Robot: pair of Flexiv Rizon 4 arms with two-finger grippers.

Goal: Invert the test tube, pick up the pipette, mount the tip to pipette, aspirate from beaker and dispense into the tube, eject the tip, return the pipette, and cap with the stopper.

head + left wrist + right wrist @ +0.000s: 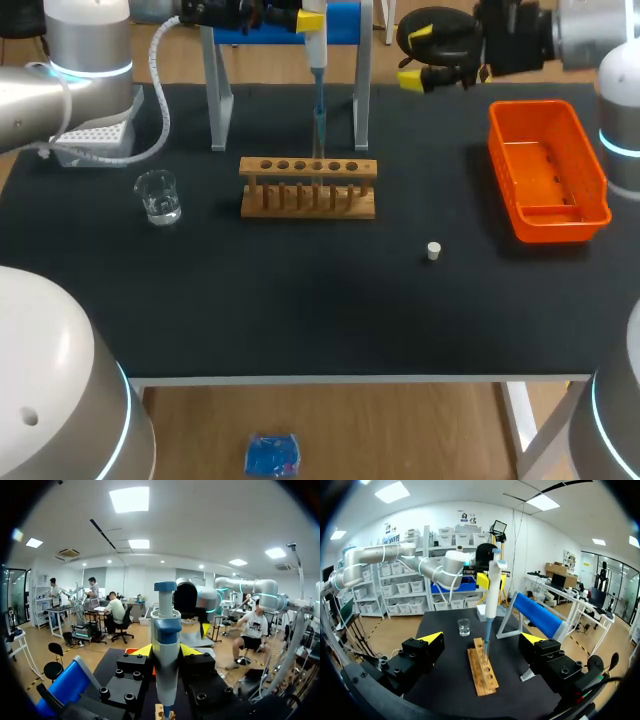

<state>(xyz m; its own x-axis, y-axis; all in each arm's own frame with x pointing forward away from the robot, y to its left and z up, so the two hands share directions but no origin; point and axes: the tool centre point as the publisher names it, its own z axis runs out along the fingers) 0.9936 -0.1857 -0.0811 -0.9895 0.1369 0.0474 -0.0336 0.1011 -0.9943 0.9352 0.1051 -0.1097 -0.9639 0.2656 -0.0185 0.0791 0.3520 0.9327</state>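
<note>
My left gripper [310, 18] is shut on the white and blue pipette [318, 80], holding it upright at the back of the table. In the left wrist view the pipette [165, 655] stands between the yellow fingertips [142, 651]. Its tip [484, 647] reaches down into the top of the clear tube near the middle of the wooden rack [308, 188]; the tube there is hard to make out. The beaker [158, 197] with some water stands left of the rack. A small white stopper [434, 251] lies to the rack's right and nearer the front. My right gripper [415, 55] hangs open and empty at the back right.
An orange basket [545, 170] sits at the right edge. A white tip box [95, 140] stands at the back left. The blue pipette stand [345, 25] on white legs rises behind the rack.
</note>
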